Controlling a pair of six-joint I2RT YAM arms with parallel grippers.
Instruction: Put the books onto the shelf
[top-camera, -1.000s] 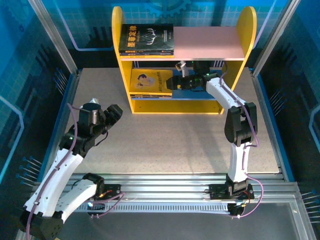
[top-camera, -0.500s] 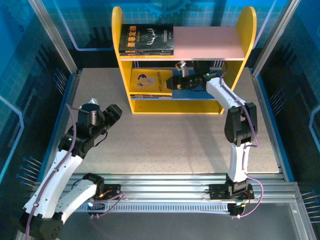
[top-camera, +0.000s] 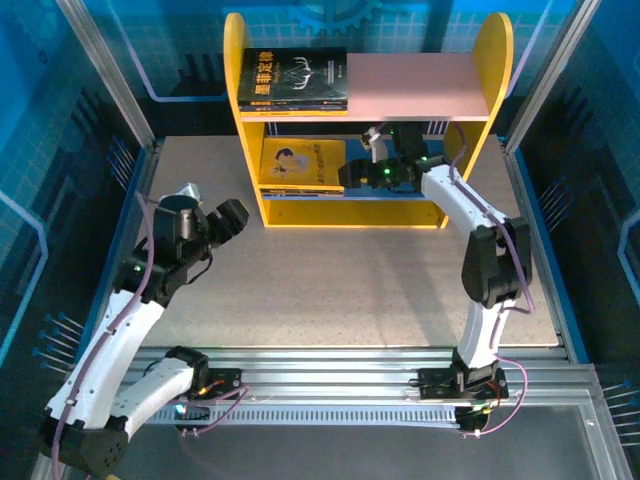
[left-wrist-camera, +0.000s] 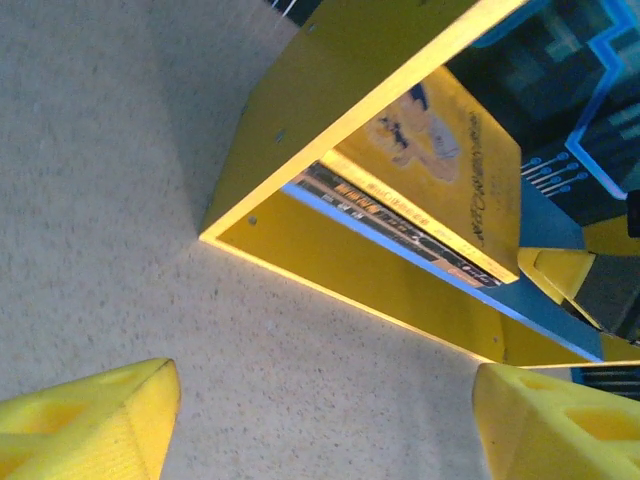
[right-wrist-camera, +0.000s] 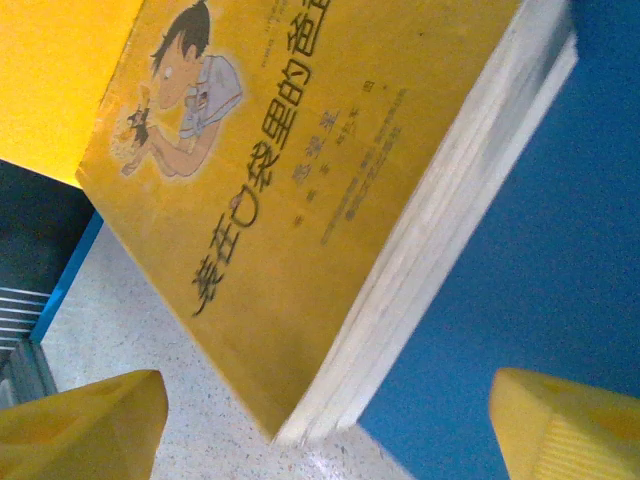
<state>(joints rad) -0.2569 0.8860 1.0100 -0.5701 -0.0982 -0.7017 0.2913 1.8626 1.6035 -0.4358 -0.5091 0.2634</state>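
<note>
The shelf stands at the back of the table, yellow sides, pink upper board, blue lower board. Black books lie stacked at the left of the upper board. A stack of books with a yellow cartoon cover on top lies on the lower board, also seen from the wrists. My right gripper is open inside the lower tier, just off the stack's right corner and not touching it. My left gripper hangs open and empty over the table, left of the shelf.
The shelf's left side panel rises just ahead of the left gripper. Speckled tabletop stretches in front of the shelf. Blue enclosure walls and metal posts close in both sides. A metal rail runs along the near edge.
The right gripper's jaws have spread wider and its arm has swung a little to the right, away from the yellow stack. The left gripper has opened wider and edged up toward the shelf.
</note>
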